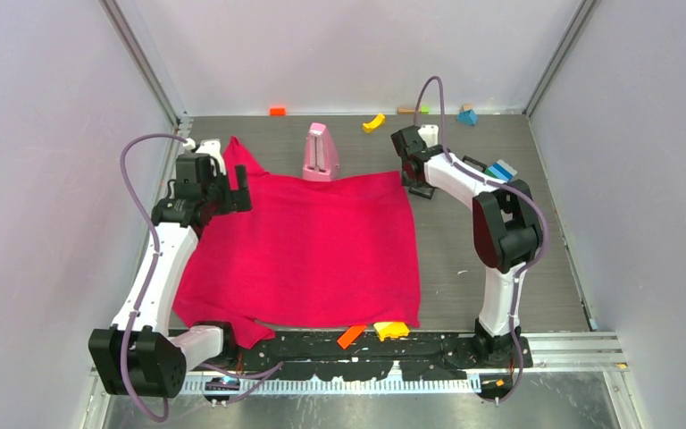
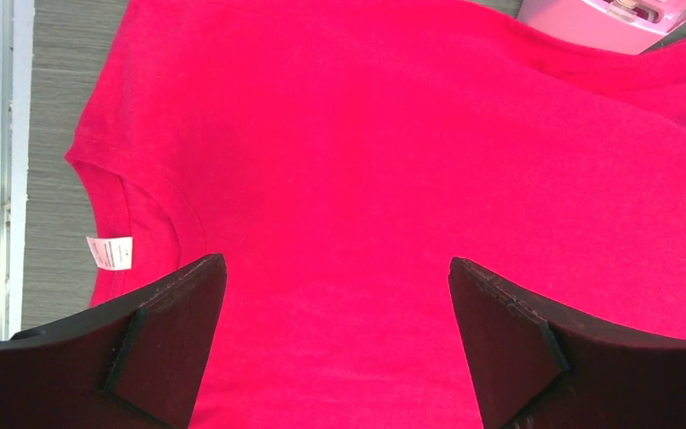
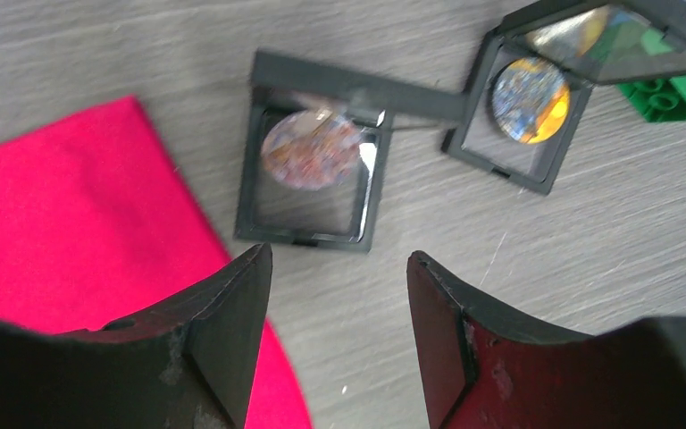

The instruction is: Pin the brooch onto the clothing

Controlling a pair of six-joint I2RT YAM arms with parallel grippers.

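Observation:
The crimson-pink T-shirt (image 1: 308,250) lies spread flat across the middle of the table. In the left wrist view its neckline and white label (image 2: 110,252) show at the left. My left gripper (image 2: 338,268) is open and empty above the shirt's collar end (image 1: 239,189). My right gripper (image 3: 339,259) is open and empty just above the table, beside the shirt's far right corner (image 3: 71,223). Ahead of it lie two open black square cases, each holding a round brooch: one near (image 3: 311,150), one farther right (image 3: 527,100).
A pink wedge-shaped object (image 1: 321,152) stands at the shirt's far edge. Small blocks lie along the back wall: orange (image 1: 277,111), yellow (image 1: 373,122), blue (image 1: 467,116). Orange (image 1: 350,336) and yellow (image 1: 391,330) pieces lie at the front edge. A green brick (image 3: 679,94) sits to the right of the cases.

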